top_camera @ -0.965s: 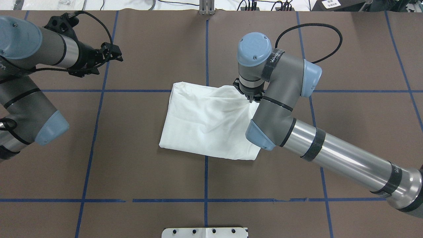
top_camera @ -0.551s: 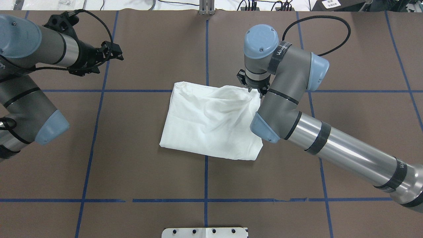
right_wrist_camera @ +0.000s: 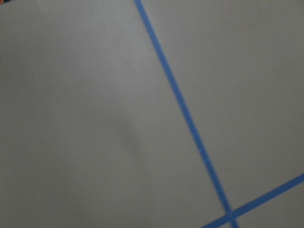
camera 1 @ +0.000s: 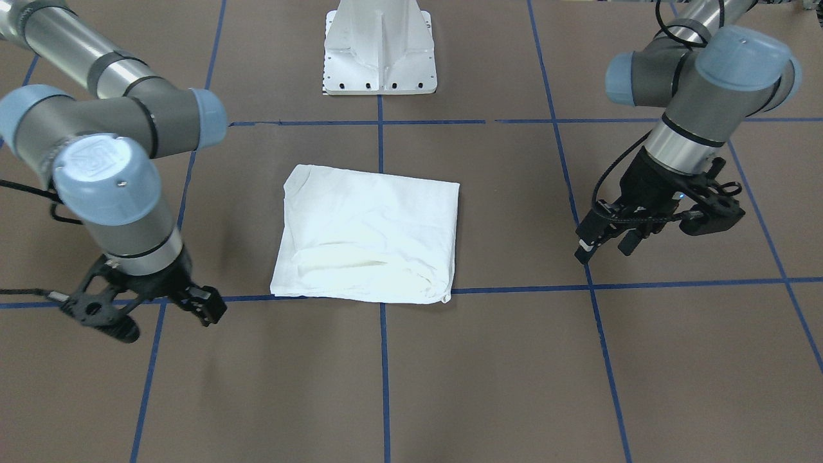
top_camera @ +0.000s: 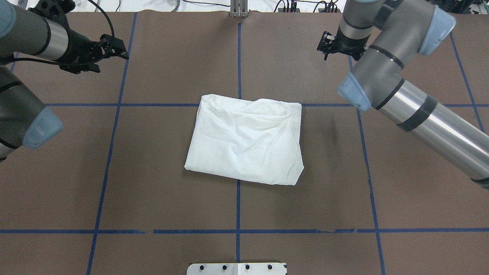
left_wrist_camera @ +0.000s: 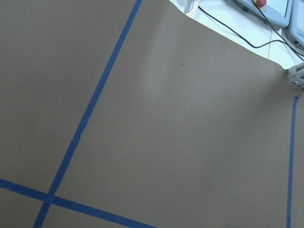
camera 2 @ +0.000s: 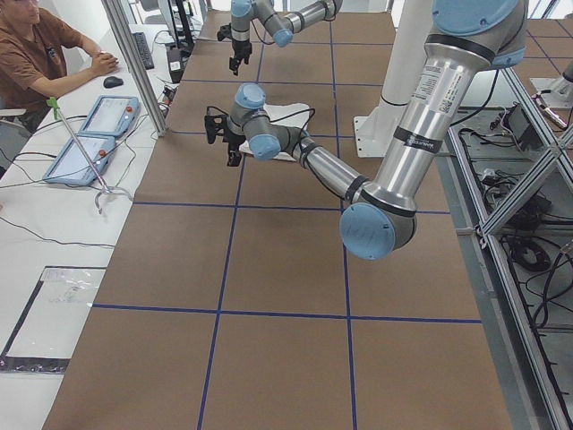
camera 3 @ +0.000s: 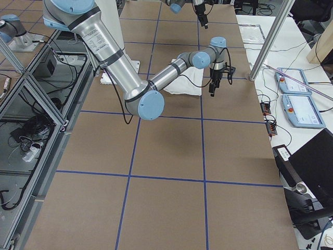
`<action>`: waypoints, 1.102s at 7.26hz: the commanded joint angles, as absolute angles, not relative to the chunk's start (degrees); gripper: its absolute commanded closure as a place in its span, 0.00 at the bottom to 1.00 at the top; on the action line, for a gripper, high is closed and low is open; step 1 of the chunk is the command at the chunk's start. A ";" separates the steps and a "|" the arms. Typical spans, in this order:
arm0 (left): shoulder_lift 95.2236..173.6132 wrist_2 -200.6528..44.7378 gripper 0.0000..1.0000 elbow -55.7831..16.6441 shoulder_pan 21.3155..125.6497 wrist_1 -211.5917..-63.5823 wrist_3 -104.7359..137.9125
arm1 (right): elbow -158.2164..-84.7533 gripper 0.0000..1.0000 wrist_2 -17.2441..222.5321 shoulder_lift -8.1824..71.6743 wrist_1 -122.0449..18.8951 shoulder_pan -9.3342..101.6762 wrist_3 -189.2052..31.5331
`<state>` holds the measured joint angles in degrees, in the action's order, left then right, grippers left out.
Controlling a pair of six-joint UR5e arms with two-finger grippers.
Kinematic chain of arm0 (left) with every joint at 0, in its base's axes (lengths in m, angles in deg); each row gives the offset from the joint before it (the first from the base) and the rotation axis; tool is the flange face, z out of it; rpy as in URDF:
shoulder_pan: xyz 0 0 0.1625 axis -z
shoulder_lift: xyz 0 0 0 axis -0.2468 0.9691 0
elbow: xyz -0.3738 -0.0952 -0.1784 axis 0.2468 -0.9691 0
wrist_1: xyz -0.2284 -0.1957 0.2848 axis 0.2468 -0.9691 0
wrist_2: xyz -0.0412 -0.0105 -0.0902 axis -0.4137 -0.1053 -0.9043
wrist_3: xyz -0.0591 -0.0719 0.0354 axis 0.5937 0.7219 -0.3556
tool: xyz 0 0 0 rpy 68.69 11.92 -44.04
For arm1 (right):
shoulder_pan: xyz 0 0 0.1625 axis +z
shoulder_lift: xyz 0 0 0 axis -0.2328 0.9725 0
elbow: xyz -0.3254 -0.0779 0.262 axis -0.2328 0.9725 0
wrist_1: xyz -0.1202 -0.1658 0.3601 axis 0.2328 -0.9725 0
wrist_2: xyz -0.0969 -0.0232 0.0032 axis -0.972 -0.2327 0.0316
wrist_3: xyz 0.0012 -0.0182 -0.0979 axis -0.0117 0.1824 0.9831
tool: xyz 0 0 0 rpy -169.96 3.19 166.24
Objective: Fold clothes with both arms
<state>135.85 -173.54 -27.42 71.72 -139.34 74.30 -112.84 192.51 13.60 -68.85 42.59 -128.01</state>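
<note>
We see shirt (top_camera: 244, 141) folded to compact rectangle, flat at worktop (top_camera: 172, 191) centre. Left claw (camera 1: 604, 247) spread, empty, well apart. Right claw (camera 1: 154, 312) spread, empty, opposite side. We judge folding done; perhaps smoothing left.

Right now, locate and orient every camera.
Front-facing: across table, looking down; left arm, right arm, shirt.
Overhead: behind pedestal, looking down; both arms, shirt.
Exterior left: table's left end, lengthwise; left arm near.
Exterior right: table's right end, lengthwise; right arm near.
Left wrist: down at taped table only.
Right wrist: same, blurred.
Shared: first two frame shirt.
</note>
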 commanded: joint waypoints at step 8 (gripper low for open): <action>121.78 -185.18 0.00 -25.73 107.35 -114.31 -8.75 | -115.45 0.00 211.99 38.63 -63.69 74.78 -64.18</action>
